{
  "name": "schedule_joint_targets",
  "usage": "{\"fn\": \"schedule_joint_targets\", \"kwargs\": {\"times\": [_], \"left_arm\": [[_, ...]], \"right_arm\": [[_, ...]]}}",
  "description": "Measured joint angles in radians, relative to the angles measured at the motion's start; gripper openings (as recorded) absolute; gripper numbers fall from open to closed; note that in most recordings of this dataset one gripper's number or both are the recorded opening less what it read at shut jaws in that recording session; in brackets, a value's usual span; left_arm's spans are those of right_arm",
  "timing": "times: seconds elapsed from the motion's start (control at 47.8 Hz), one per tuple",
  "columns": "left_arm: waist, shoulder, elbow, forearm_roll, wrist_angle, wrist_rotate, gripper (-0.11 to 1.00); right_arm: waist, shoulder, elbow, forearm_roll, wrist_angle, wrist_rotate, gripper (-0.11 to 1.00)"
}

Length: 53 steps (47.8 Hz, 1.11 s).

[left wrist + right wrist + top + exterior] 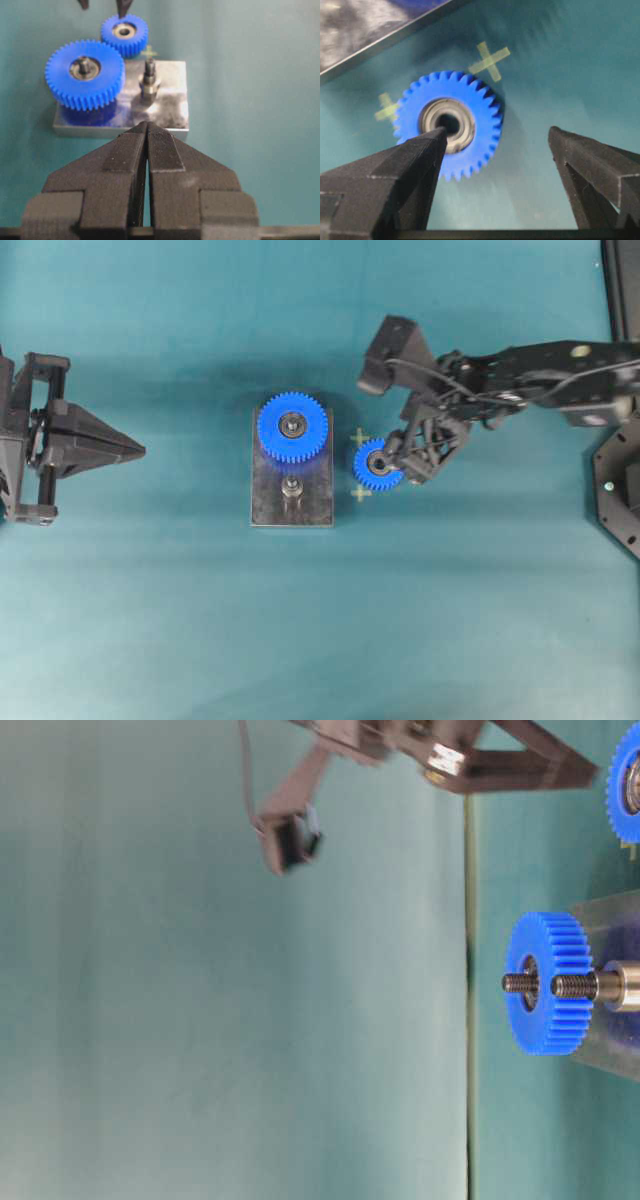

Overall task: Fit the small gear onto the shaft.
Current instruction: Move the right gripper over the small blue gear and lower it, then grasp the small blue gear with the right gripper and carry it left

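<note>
The small gear (377,464) lies flat on the teal cloth just right of the grey plate (312,510), blue with a silver bearing hub (447,122). My right gripper (496,132) stands open above it. One fingertip (432,142) hangs over the hub; the other (565,145) is over bare cloth, apart from the gear. The shaft (291,487) stands upright and bare on the plate, also visible in the left wrist view (149,80). My left gripper (140,451) rests far left, shut with nothing in it.
A larger blue gear (292,426) sits on the plate's far post, next to the shaft. Two yellow tape crosses (489,60) (386,106) flank the small gear. Black equipment (622,490) lines the right edge.
</note>
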Motion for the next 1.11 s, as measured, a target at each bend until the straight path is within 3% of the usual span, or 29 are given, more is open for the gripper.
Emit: {"fn": "schedule_joint_targets", "kwargs": {"times": [0.419,0.88,0.963,1.11], "left_arm": [[0.000,0.002,0.000,0.000,0.011,0.002,0.00],[0.000,0.003,0.002,0.000,0.018,0.002,0.00],[0.000,0.002,0.002,0.000,0.026,0.002,0.00],[0.000,0.003,0.000,0.000,0.072,0.002,0.00]], "right_arm": [[0.000,0.089,-0.089,-0.043,0.152,0.000,0.88],[0.003,0.130,-0.121,-0.046,0.163,0.000,0.84],[0.003,0.132,-0.123,-0.044,0.163,0.000,0.76],[0.012,0.132,-0.127,-0.043,0.164,0.000,0.43]]}}
